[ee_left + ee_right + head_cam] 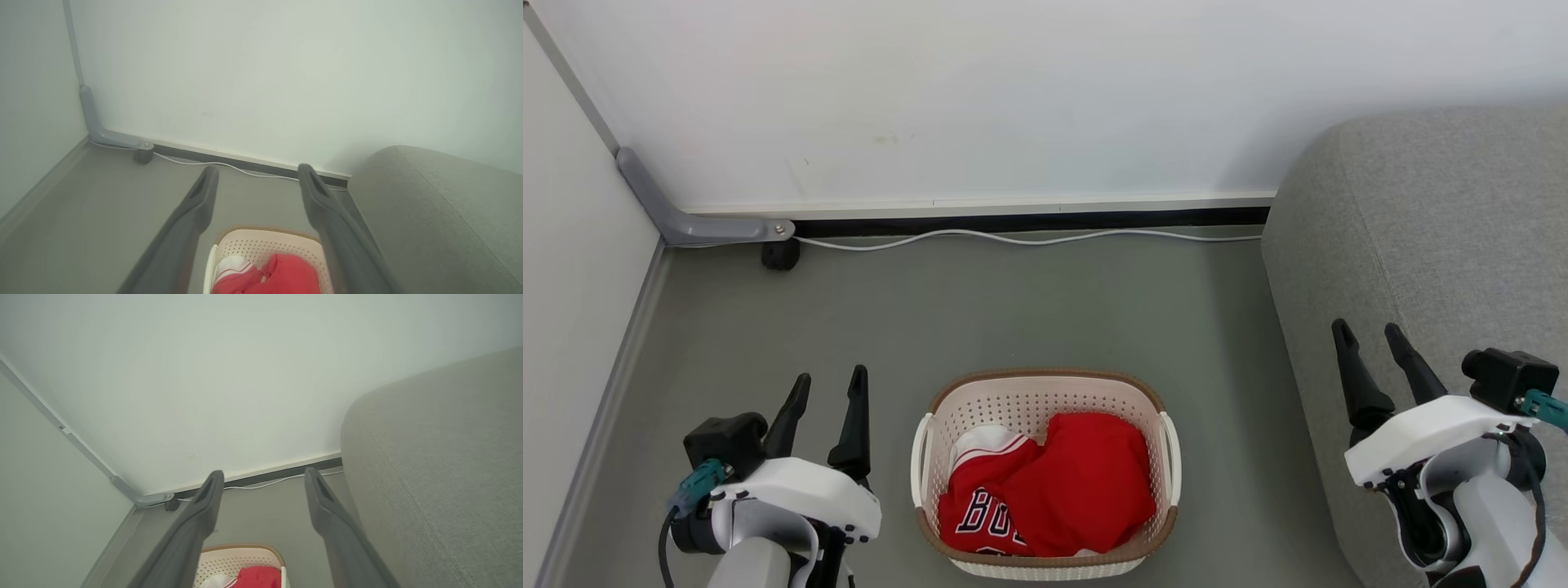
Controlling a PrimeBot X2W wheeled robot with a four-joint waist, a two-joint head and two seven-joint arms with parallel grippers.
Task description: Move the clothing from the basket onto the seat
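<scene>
Clothing (pixel 1054 490): two red garments, one plain garment (pixel 1094 482) and one jersey (pixel 980 506) with white trim and dark lettering. Both are bunched inside the one cream basket (pixel 1029 400) on the floor (pixel 1013 310). Left gripper (pixel 831 374): fingers (pixel 854 425) spread, holding nothing, just left of the basket. Right gripper (pixel 1365 327): fingers (pixel 1356 384) spread, holding nothing, seen against the one grey seat (pixel 1421 229), right of the basket. Both arms point toward the wall (pixel 1013 98). One white cable (pixel 1029 238) runs along its base.

We hold the left pincer (pixel 831 376) at lower left and the right pincer (pixel 1366 327) at lower right, slightly higher. Both gape wide and empty, dark fingers (pixel 854 425) pointing ahead from white wrists (pixel 1429 433).
</scene>
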